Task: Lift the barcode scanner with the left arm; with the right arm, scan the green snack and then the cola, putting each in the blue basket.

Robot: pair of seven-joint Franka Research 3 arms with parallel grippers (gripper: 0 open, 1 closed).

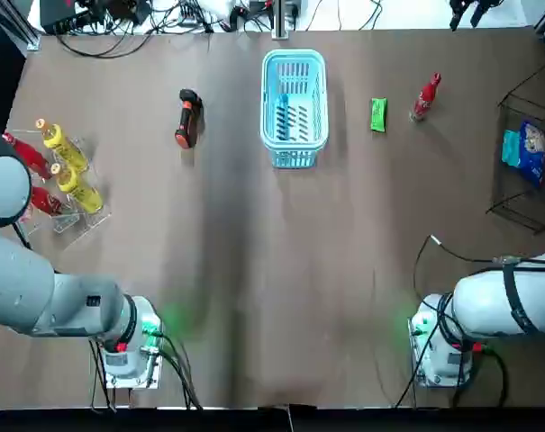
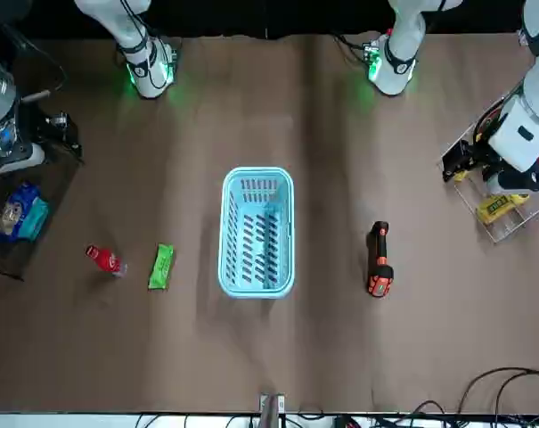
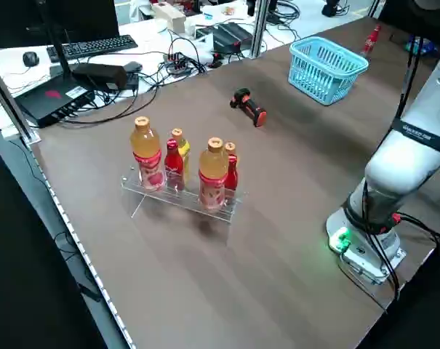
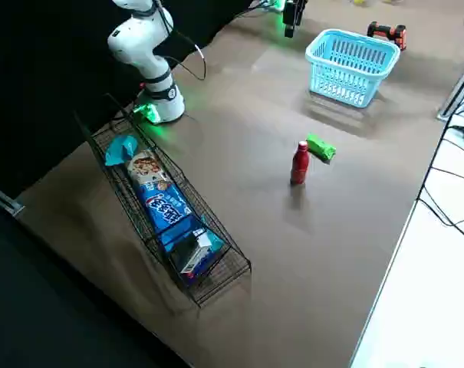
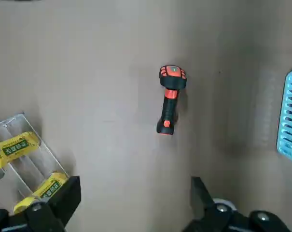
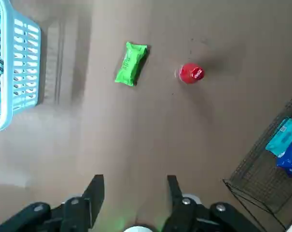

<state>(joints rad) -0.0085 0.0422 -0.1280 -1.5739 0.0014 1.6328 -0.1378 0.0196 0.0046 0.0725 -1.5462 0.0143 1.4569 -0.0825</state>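
Here, barcode scanner lies well apart from left hand.

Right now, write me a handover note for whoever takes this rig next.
The left gripper: fingers open, empty, held high, facing the barcode scanner.
The right gripper: fingers open, empty, held high, facing the green snack and the cola.
The barcode scanner lies left of the blue basket; the green snack lies flat and the cola stands upright to its right.
Done: nothing; the blue basket is empty.
Left: lift the barcode scanner, scan and basket the green snack, then the cola.
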